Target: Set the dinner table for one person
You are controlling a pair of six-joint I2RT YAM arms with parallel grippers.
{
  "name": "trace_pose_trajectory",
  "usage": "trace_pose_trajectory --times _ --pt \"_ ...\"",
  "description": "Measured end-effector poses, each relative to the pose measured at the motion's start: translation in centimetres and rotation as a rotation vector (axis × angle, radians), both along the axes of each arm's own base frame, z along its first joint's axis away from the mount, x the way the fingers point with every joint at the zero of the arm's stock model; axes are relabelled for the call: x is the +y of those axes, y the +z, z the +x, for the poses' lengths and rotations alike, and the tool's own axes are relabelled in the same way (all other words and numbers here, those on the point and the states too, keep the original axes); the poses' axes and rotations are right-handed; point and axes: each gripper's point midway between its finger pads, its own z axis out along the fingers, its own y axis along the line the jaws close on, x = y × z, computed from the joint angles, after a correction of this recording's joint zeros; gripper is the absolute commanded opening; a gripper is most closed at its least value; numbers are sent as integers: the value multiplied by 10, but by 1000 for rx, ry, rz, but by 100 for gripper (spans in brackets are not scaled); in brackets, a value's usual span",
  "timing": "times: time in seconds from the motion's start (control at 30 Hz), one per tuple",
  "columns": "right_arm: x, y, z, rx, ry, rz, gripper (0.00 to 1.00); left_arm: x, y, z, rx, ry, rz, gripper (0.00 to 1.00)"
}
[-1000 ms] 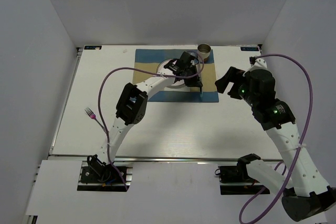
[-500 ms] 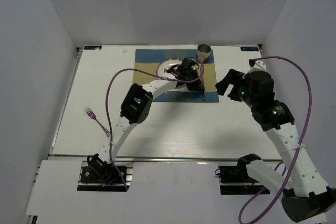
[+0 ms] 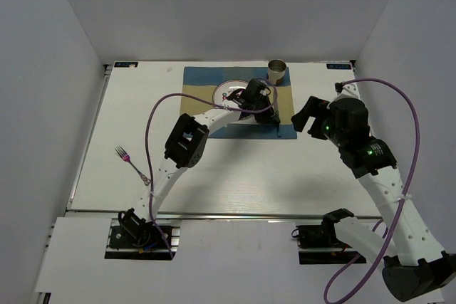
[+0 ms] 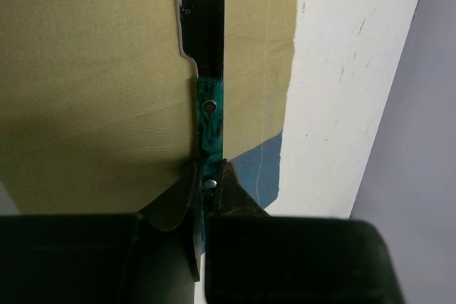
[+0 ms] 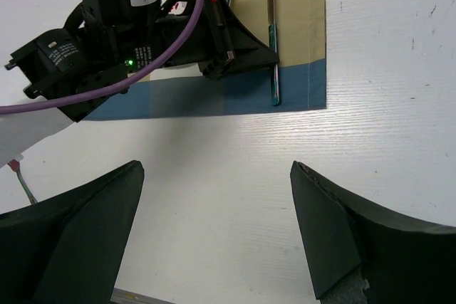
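The knife (image 4: 210, 112), with a green handle and steel blade, lies along the right tan strip of the blue-and-tan placemat (image 4: 85, 69). My left gripper (image 4: 209, 176) is shut on its handle. From above, the left gripper (image 3: 273, 116) is at the placemat's (image 3: 199, 76) right side, beside the white plate (image 3: 228, 92). The knife (image 5: 273, 83) and left gripper (image 5: 274, 58) also show in the right wrist view. My right gripper (image 3: 308, 117) is open and empty over the white dinner table (image 3: 235, 176), just right of the placemat. Its jaws (image 5: 217, 172) stand wide apart.
A metal cup (image 3: 278, 70) stands at the placemat's far right corner. A fork (image 3: 130, 160) with a pink-purple head lies on the table's left side. White walls close in the table on three sides.
My left arm has shifted slightly, keeping the knife at the placemat's right side. My right gripper has drifted a little lower.
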Motion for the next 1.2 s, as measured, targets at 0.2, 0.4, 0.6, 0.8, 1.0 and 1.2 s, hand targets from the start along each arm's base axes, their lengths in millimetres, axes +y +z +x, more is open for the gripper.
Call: trace_pose_trajectory --times 0.2,0.4,0.6,0.8,1.0,1.2 --pt "1 -2 0 3 4 1 89 0 -5 -2 17 -2 0 0" --pt "3 -4 0 3 12 6 89 0 -6 -2 20 -3 1 4" --pt "3 -4 0 3 14 8 89 0 -6 -3 24 -5 1 14" --pt "4 -4 0 3 17 9 89 0 -6 -5 33 -11 2 25" --pt "4 -4 -1 3 22 13 89 0 -7 -7 34 -22 4 34" --pt "5 -6 -2 6 26 14 89 -2 -4 -8 18 -36 6 44"
